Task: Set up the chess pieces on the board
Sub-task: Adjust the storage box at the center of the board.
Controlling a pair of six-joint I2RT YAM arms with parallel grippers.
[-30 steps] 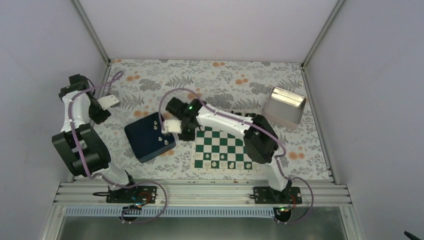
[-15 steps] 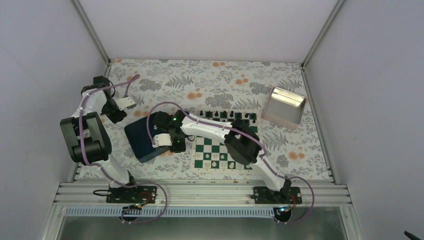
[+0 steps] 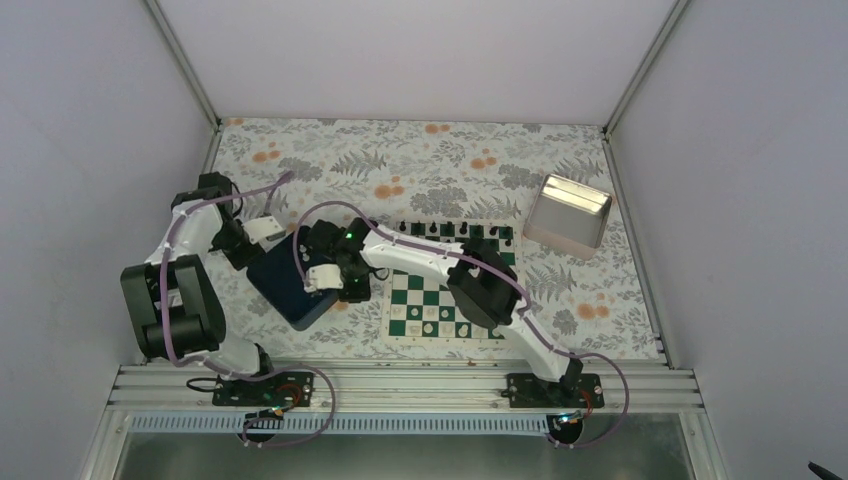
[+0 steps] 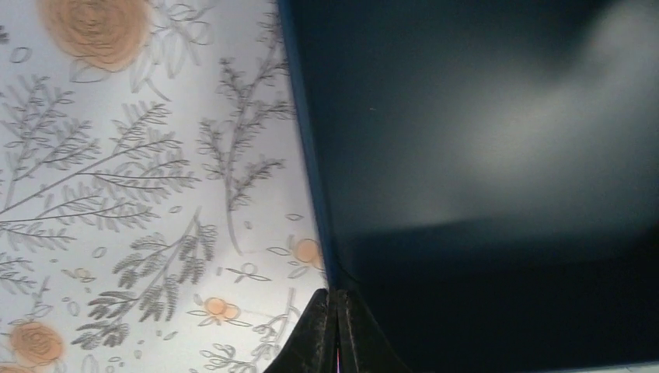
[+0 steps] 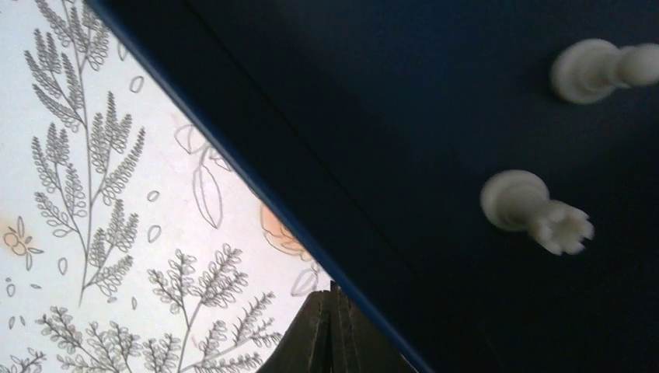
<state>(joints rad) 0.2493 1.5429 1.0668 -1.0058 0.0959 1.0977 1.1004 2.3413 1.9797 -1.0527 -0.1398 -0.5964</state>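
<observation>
Right arm is stretching left past the board (image 3: 427,296), right gripper (image 5: 332,330) over navy tray (image 3: 285,290) rim, jaws pinched together, empty. Bent left arm is holding left gripper (image 4: 336,334), likewise closed, at tray edge. Four chess pieces (image 5: 535,210) are lying in tray.

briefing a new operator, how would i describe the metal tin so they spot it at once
On the floral tablecloth, find the green-and-white chessboard. Just off its far right corner sits a square silver metal tin. It is the only shiny container; the tray left of the board is dark navy.
</observation>
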